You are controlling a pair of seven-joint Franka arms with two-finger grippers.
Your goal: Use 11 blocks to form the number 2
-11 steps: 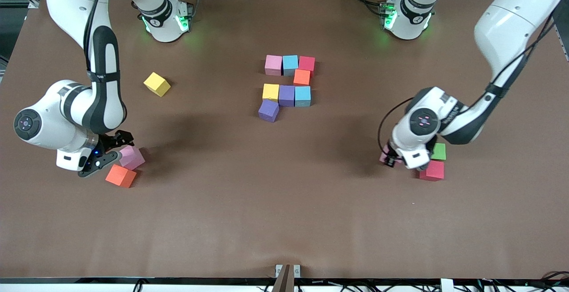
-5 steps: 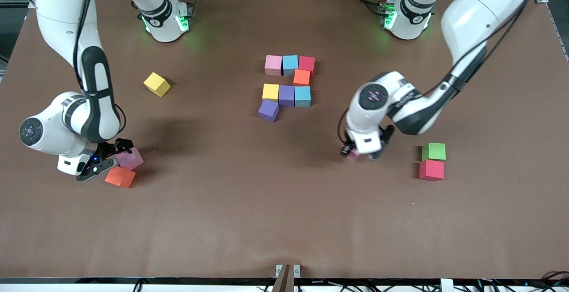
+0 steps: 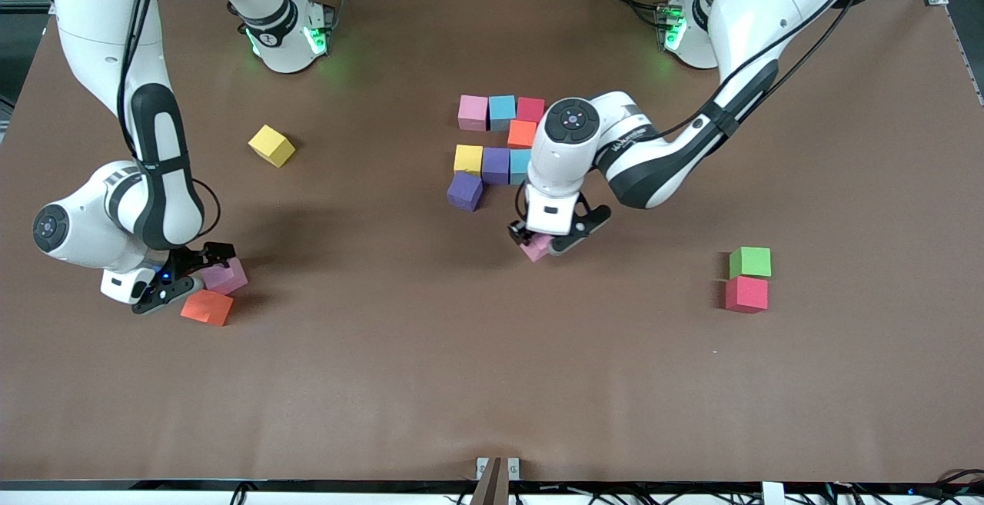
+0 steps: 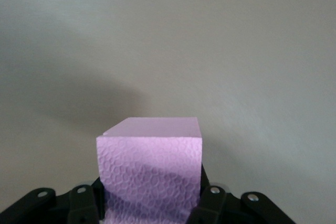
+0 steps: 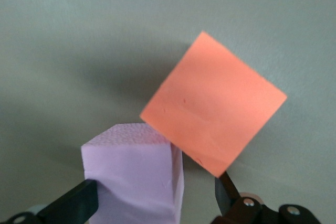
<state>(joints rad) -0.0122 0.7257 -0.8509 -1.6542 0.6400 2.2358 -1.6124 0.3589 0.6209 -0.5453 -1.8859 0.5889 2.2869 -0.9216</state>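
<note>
Eight blocks sit grouped mid-table: pink (image 3: 473, 112), blue (image 3: 502, 110) and red (image 3: 530, 108) in a row, orange (image 3: 522, 134) below the red one, then yellow (image 3: 467, 159), purple (image 3: 496, 165) and a blue one (image 3: 520, 159) half hidden by the left arm, and a purple block (image 3: 464, 191) nearest the camera. My left gripper (image 3: 540, 244) (image 4: 149, 205) is shut on a pink block (image 3: 536, 248) (image 4: 149, 166) over bare table beside this group. My right gripper (image 3: 209, 268) (image 5: 157, 195) stands open around another pink block (image 3: 227, 277) (image 5: 131, 174), with an orange block (image 3: 207, 307) (image 5: 212, 108) beside it.
A loose yellow block (image 3: 271, 145) lies toward the right arm's end. A green cube (image 3: 750, 261) and a red block (image 3: 746, 294) sit together toward the left arm's end. The brown table (image 3: 492, 382) is bare near the camera.
The left arm has carried its pink block from beside the green and red cubes across to the grouped blocks. The right gripper has shifted slightly at its pink block.
</note>
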